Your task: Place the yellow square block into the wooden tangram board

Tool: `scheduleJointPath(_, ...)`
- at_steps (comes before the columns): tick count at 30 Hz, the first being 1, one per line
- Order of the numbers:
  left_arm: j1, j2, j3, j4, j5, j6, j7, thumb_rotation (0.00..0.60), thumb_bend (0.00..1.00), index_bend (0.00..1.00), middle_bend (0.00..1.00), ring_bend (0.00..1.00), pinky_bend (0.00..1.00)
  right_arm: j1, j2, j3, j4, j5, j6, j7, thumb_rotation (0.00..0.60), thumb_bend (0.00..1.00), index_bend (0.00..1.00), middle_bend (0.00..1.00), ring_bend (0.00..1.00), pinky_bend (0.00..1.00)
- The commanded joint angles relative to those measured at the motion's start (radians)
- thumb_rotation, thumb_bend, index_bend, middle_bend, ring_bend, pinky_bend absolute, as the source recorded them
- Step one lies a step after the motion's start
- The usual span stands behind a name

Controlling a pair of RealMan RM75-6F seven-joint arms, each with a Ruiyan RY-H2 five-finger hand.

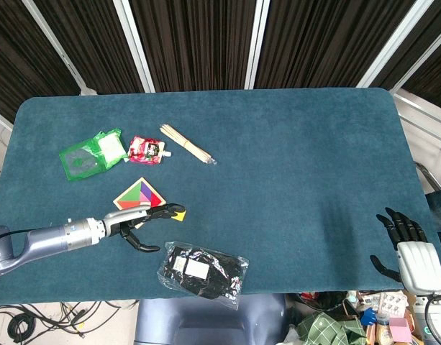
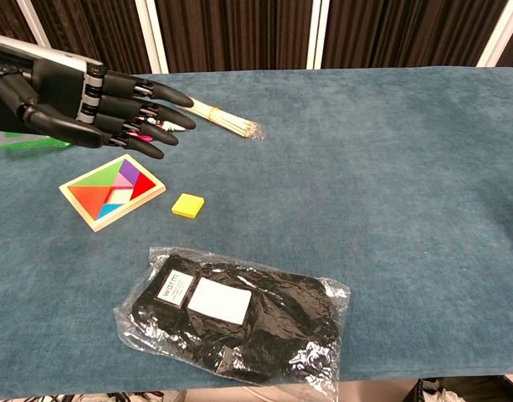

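We are seeing the yellow square block lying flat on the teal desk, just beside the right edge of the wooden tangram board and not touching it. The board is sitting flat too, already carrying coloured pieces in green, red, purple and blue. In the head view the block is peeking out just past the fingertips of the left hand.

That left hand is hovering above the desk with its fingers stretched out and apart, gripping nothing; in the chest view it is hanging up and to the left of the board, palm facing sideways. The right hand is resting off the near right corner of the desk, fingers spread and holding nothing.

Nearer to us, a black item in a clear plastic bag is lying in front of the block. Farther back, a bundle of thin wooden sticks is lying on the desk, with a small red pouch beside it and a green packet further left.
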Motion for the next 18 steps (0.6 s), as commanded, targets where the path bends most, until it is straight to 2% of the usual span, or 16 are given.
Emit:
scheduleJointPath(1, -0.008, 0.017, -0.008, -0.031, -0.051, -0.092, 0.135, 0.600, 0.31, 0.05, 0.00, 0.00, 0.00, 0.000, 0.000, -0.002, -0.002, -0.001, -0.002, -0.003, 0.600, 0.18, 0.15, 0.05, 0.07, 0.13)
scheduleJointPath(4, 0.005, 0.007, -0.040, -0.028, -0.132, -0.208, 0.378, 0.600, 0.31, 0.07, 0.00, 0.00, 0.00, -0.002, 0.000, 0.000, -0.002, 0.000, 0.002, -0.004, 0.600, 0.18, 0.15, 0.05, 0.07, 0.13)
scheduleJointPath(7, 0.057, -0.024, -0.100, -0.033, -0.269, -0.294, 0.744, 0.600, 0.31, 0.10, 0.00, 0.00, 0.00, -0.003, 0.002, 0.001, -0.004, 0.004, 0.002, 0.001, 0.600, 0.18, 0.15, 0.05, 0.07, 0.13)
scheduleJointPath(13, 0.149, -0.120, -0.181, -0.020, -0.493, -0.304, 1.278, 0.600, 0.30, 0.13, 0.00, 0.00, 0.00, -0.002, 0.002, 0.001, -0.005, 0.004, 0.001, 0.001, 0.600, 0.18, 0.15, 0.05, 0.07, 0.13)
scheduleJointPath(18, 0.191, -0.220, -0.220, 0.030, -0.605, -0.260, 1.604, 0.600, 0.30, 0.15, 0.00, 0.00, 0.00, -0.002, 0.002, 0.003, -0.005, 0.008, 0.000, 0.004, 0.600, 0.18, 0.15, 0.05, 0.07, 0.13)
